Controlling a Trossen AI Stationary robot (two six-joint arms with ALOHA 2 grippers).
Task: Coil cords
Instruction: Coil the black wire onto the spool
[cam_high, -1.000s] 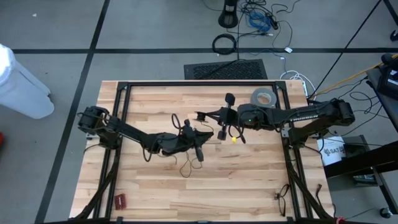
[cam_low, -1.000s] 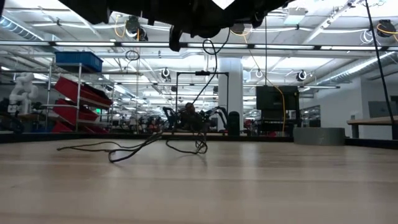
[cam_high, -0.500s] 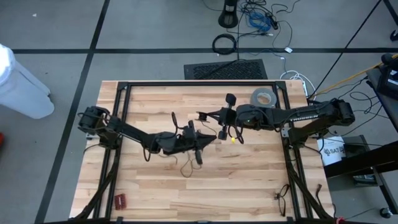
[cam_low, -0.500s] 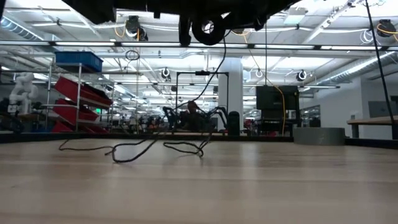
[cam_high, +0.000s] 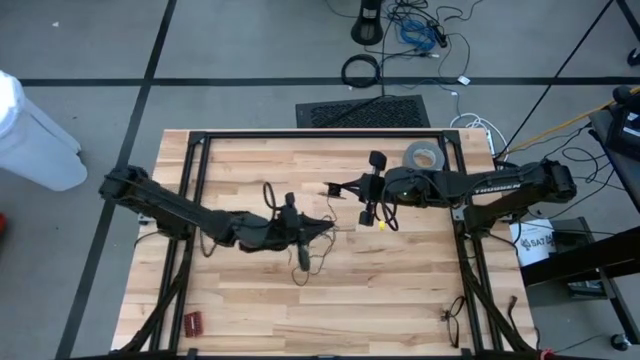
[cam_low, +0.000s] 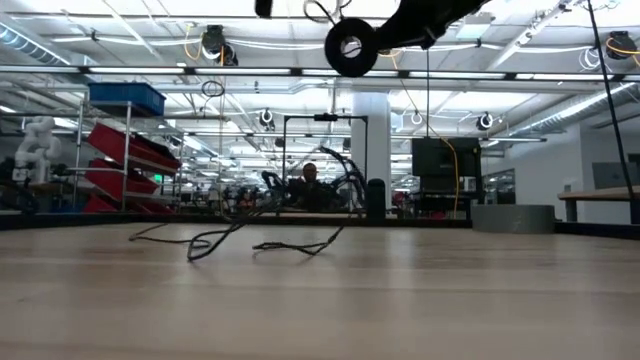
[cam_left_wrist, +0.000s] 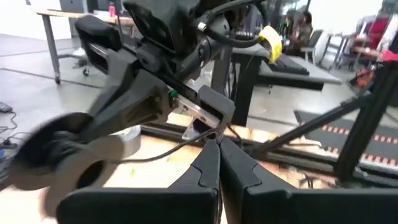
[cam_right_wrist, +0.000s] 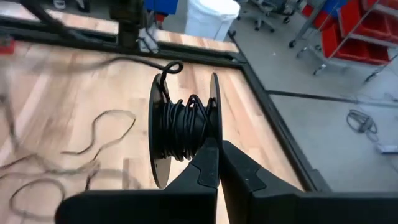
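Observation:
The cord is a very thin black wire. Part of it is wound on a small black spool (cam_right_wrist: 185, 127). The rest lies in slack loops on the wooden table (cam_high: 303, 265), also seen in the low view (cam_low: 250, 240). My right gripper (cam_high: 331, 187) is shut on the spool, well above the table's middle. Just nearer the front edge, my left gripper (cam_high: 328, 228) points level toward the right arm and is shut on the wire. In the low view the spool's round flange (cam_low: 350, 46) shows at the top edge. My left gripper pinches a single run of the wire (cam_left_wrist: 200, 136) between its two fingertips, coming level from the table's left. The wire runs on from the tips across the air toward the spool, lifted clear of the table. My right gripper holds the spool by the rim of one flange (cam_right_wrist: 214, 127), pinched at its fingertips. It comes from the table's right, slanting slightly down. The spool is lifted clear, its axis lying across the fingers, with wire turns (cam_right_wrist: 183, 124) on its core.
A grey tape roll (cam_high: 422, 156) lies at the table's far right. Black frame rails (cam_high: 320, 133) border the table. A small red object (cam_high: 192, 322) and a dark tangle (cam_high: 452, 318) sit near the front corners. A thicker black cable ring (cam_high: 360, 70) lies on the floor beyond.
My left gripper, still shut on the wire, has risen and drawn back a little toward the table's left and near side. The slack loops on the table have been dragged and have changed shape. My right gripper has tipped slightly with the spool and otherwise stayed in place.

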